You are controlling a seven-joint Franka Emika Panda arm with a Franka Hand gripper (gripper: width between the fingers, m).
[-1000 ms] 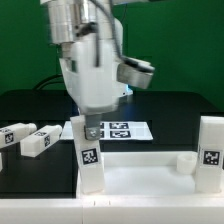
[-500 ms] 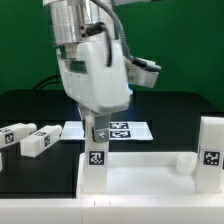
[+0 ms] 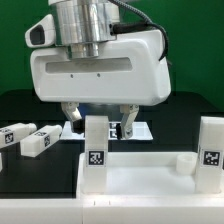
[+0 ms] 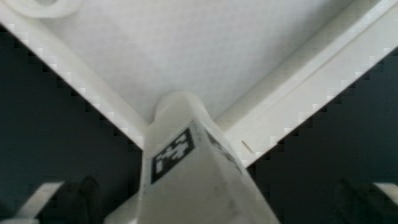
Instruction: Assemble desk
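The desk's white tabletop (image 3: pixel 140 176) lies at the front. One tagged white leg (image 3: pixel 95 150) stands upright in its corner on the exterior view's left. My gripper (image 3: pixel 98 122) hangs just above and around the top of that leg, open, with one finger (image 3: pixel 72 115) on each side and a gap to the leg. In the wrist view the same leg (image 4: pixel 187 165) rises between the dark fingers (image 4: pixel 64 200), over the tabletop (image 4: pixel 196 50). A second leg (image 3: pixel 211 150) stands at the tabletop's corner on the exterior view's right.
Two loose tagged legs (image 3: pixel 16 136) (image 3: pixel 41 141) lie on the black table at the exterior view's left. The marker board (image 3: pixel 135 130) lies flat behind the tabletop. A short round stub (image 3: pixel 185 160) stands on the tabletop near the right leg.
The hand has turned about the leg and its jaws have spread, letting go of the leg. The leg stays upright in the corner.
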